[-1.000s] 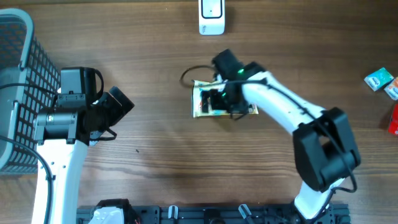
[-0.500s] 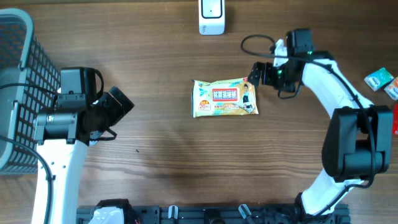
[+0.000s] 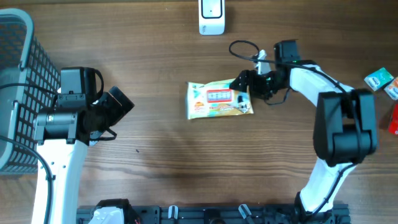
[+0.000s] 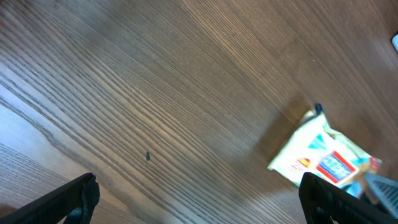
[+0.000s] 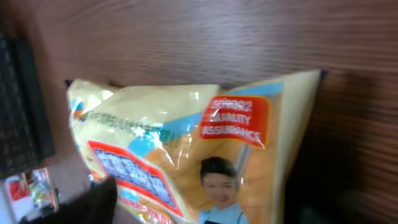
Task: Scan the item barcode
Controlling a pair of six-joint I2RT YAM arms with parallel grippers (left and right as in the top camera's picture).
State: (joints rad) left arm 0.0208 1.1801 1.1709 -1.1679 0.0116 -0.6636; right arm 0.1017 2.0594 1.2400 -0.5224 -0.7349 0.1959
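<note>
Packet (image 3: 219, 100) one, scanner (image 3: 211, 17) one, basket (image 3: 18, 74) one

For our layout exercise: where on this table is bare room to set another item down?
Bare wood lies between the left gripper and the snack packet, and between the packet and the black rail. Crowded: the packet's right end, where the right gripper sits, and the small boxes at the right edge.
</note>
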